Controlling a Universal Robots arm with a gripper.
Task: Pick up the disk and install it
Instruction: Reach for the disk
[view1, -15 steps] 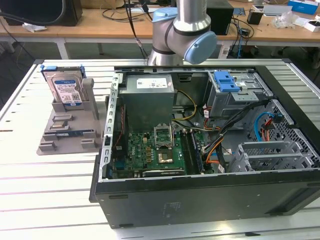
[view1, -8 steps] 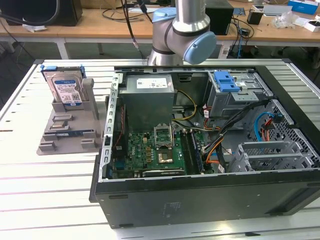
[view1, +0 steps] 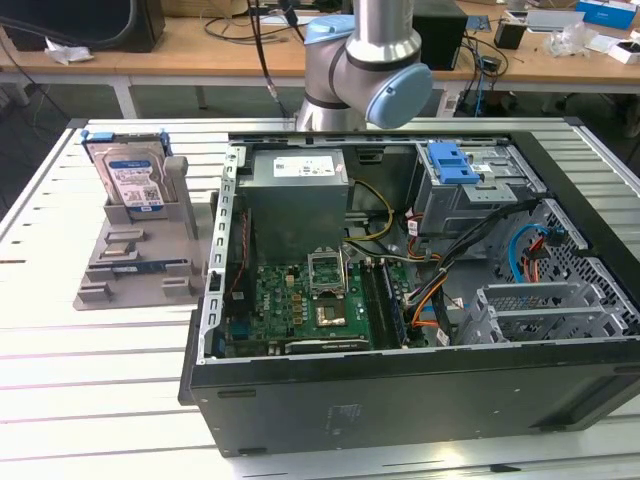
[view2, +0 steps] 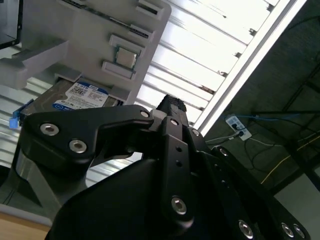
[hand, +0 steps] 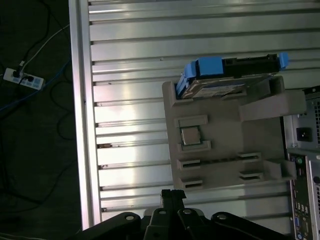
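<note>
The disk (view1: 133, 180) is a silver hard drive with a white-and-blue label in a blue carrier bracket. It stands upright in a grey holder (view1: 130, 265) on the slatted table, at the exterior view's left of the open computer case (view1: 400, 385). Both wrist views look down on the disk (hand: 225, 82) (view2: 82, 95) in its holder (hand: 220, 150). My gripper (hand: 172, 194) hangs above the table beside the holder, well apart from the disk. Its black fingers meet with nothing between them, and its tip (view2: 172, 104) shows dark against the slats.
Inside the case lie a grey power supply (view1: 298, 185), a green motherboard (view1: 300, 300), and a metal drive cage with a blue latch (view1: 455, 160). The arm's joints (view1: 365, 60) rise behind the case. A small chip (hand: 189, 135) rests on the holder. The table edge (hand: 80, 125) drops to a floor with cables.
</note>
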